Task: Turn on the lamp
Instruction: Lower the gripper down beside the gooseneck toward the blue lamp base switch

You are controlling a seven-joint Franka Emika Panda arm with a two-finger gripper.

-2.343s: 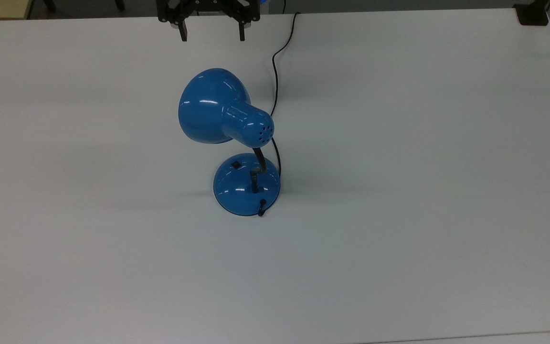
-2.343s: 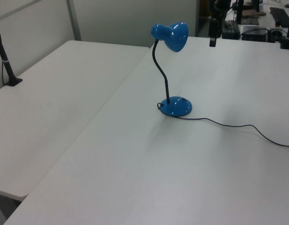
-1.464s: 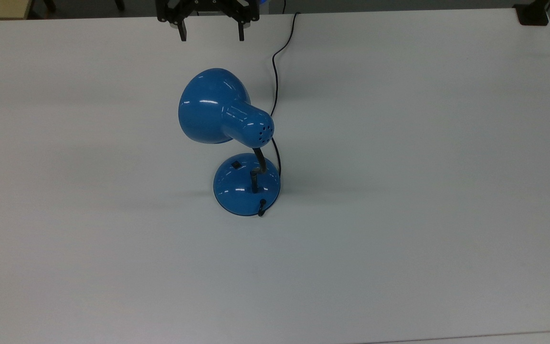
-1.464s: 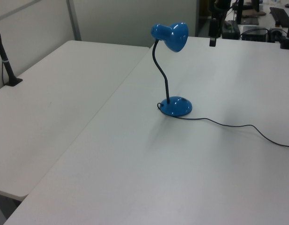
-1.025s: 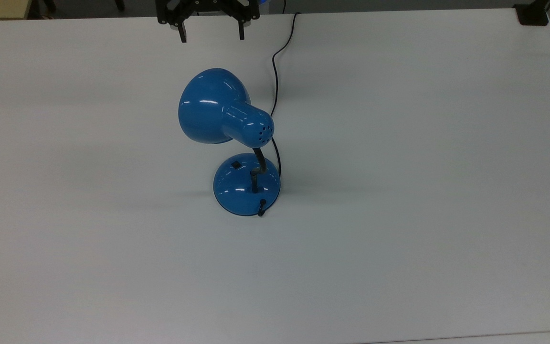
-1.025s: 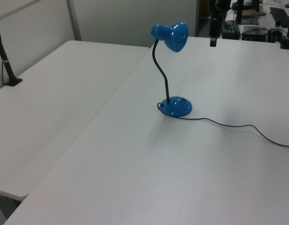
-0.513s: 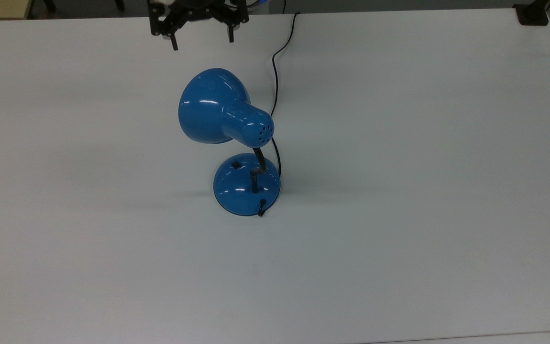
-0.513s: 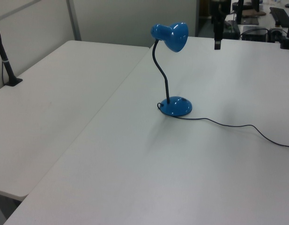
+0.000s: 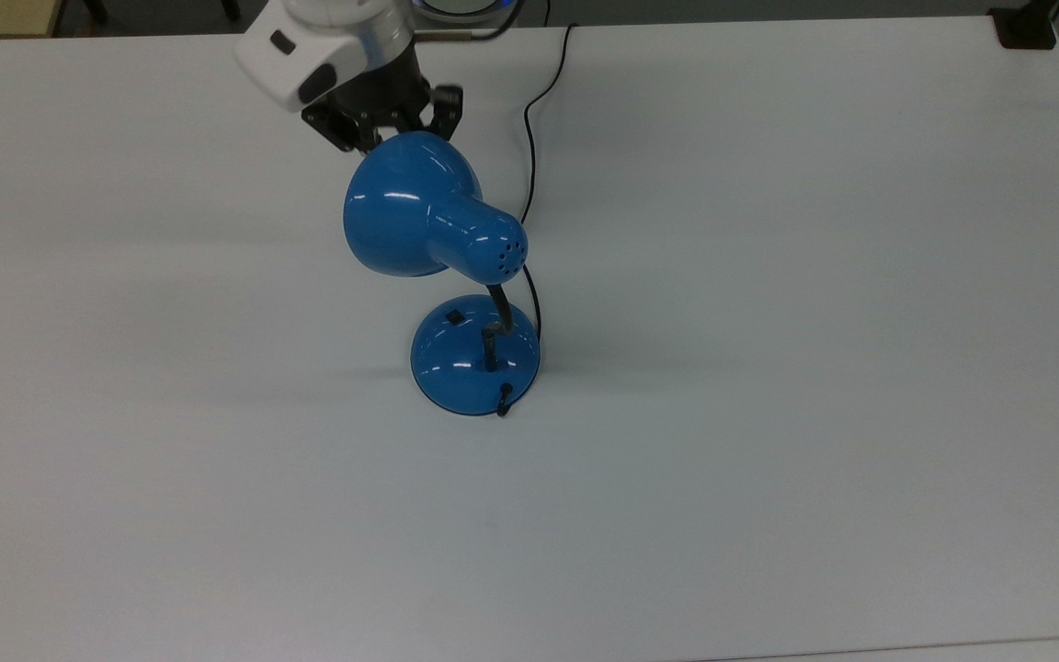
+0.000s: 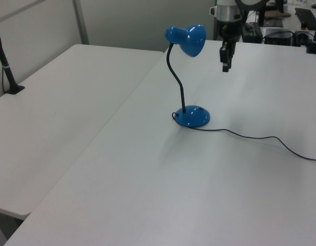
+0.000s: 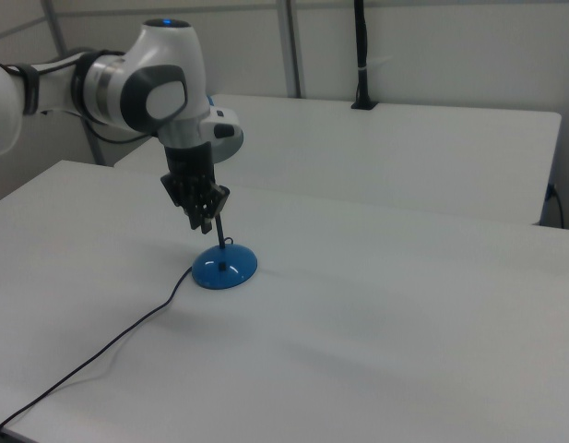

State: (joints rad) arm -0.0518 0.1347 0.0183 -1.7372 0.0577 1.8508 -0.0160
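The lamp stands mid-table: its glossy blue shade (image 9: 410,207) on a black bent neck (image 9: 497,313), over a round blue base (image 9: 474,359) with a small black switch (image 9: 454,317). No light shows from the shade. My gripper (image 9: 396,124) is closing just beyond the shade's rim, at the top view's upper left of it, its fingertips partly hidden by the shade. In the left view the gripper (image 10: 225,65) points down to the right of the shade (image 10: 188,38), well above the base (image 10: 192,116). In the right view the gripper (image 11: 203,220) hangs above the base (image 11: 224,268) and covers the shade.
The lamp's black cord (image 9: 529,138) runs from the base to the table's far edge; it trails across the table (image 10: 270,137) in the left view. A black clamp (image 9: 1026,28) sits at the top view's upper right corner. A second table (image 10: 55,102) adjoins at the left view's left.
The arm has come down from the table's far edge toward the lamp. The closing gripper now hangs right beside the shade. The lamp has not moved.
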